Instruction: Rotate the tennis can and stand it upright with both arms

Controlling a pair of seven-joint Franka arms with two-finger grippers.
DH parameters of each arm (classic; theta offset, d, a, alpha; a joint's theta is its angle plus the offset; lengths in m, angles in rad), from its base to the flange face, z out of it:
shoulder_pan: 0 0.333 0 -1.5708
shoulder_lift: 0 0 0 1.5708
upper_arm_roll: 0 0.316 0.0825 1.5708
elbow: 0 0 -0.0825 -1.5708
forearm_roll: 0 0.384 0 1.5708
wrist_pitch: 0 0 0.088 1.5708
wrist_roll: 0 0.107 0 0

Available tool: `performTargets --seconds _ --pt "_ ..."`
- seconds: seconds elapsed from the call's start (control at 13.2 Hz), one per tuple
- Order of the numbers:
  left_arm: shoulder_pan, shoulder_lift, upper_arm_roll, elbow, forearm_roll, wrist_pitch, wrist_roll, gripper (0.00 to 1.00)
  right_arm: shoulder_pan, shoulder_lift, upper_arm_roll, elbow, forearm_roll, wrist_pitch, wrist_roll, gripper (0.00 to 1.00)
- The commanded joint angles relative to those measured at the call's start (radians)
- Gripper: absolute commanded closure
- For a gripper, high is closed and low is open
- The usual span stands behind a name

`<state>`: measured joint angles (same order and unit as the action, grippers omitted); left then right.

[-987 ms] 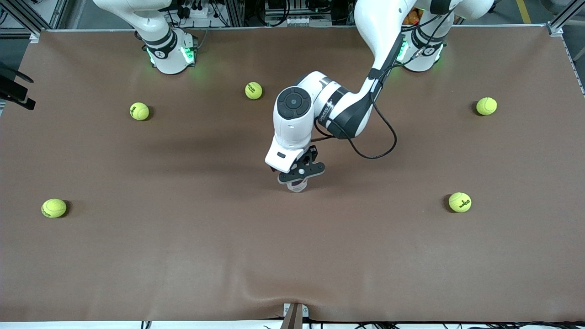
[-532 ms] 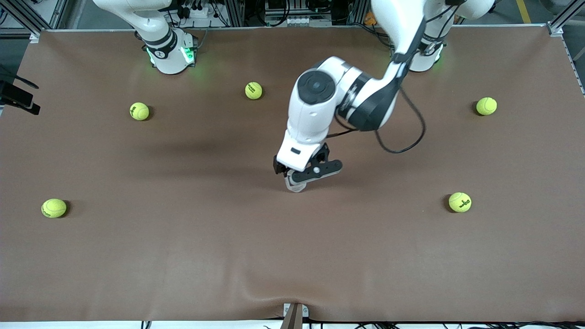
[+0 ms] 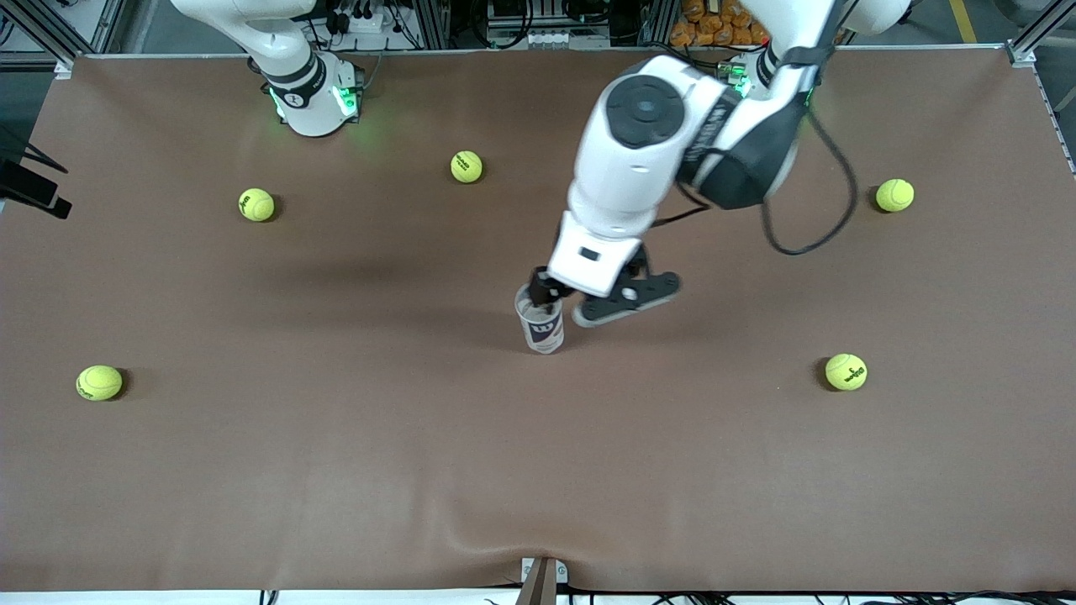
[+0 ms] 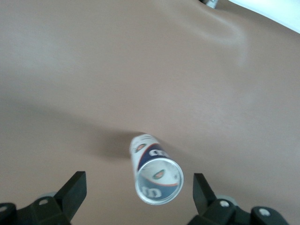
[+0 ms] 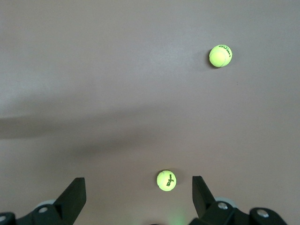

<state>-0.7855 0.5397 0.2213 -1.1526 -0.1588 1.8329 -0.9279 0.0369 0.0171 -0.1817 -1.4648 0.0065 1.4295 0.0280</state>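
The tennis can [image 3: 545, 329] stands upright near the middle of the brown table, its silvery rim on top and its white, dark-blue and red label showing. In the left wrist view the can [image 4: 157, 176] is seen from above, open end up. My left gripper [image 3: 561, 296] hangs well above the can's top, a little toward the left arm's end. It is open [image 4: 138, 185] and its fingers [image 4: 75, 187] do not touch the can. My right gripper [image 5: 138, 187] is open and empty, high over the table, and the right arm waits.
Several yellow-green tennis balls lie scattered: one [image 3: 466, 166] near the right arm's base, one [image 3: 255, 204] beside it, one [image 3: 99, 382] and one [image 3: 846, 371] nearer the front camera, one [image 3: 894, 195] toward the left arm's end. Two balls [image 5: 166, 180] [image 5: 220, 55] show below the right gripper.
My left gripper has lifted off the can and drawn up and back toward the left arm's base. The can, mostly covered before, now stands uncovered. The tennis balls have not moved.
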Motion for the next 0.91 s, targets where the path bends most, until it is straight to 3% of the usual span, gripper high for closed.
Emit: performTargets --seconds 0.0,0.3,0.53,0.84 --pt "0.098 -0.067 0.003 -0.015 -0.010 -0.064 0.174 0.00 -0.012 0.001 0.005 0.009 0.013 -0.003 0.015 0.00" --pt "0.228 -0.130 0.009 -0.018 -0.001 -0.190 0.415 0.00 -0.014 0.001 0.002 0.017 0.001 -0.003 0.004 0.00" --pt "0.325 -0.188 0.004 -0.019 0.100 -0.237 0.575 0.00 -0.017 0.030 0.004 0.008 0.001 0.000 0.006 0.00" --pt "0.460 -0.196 0.006 -0.035 0.102 -0.261 0.818 0.00 -0.025 0.040 0.004 0.008 0.015 0.048 0.007 0.00"
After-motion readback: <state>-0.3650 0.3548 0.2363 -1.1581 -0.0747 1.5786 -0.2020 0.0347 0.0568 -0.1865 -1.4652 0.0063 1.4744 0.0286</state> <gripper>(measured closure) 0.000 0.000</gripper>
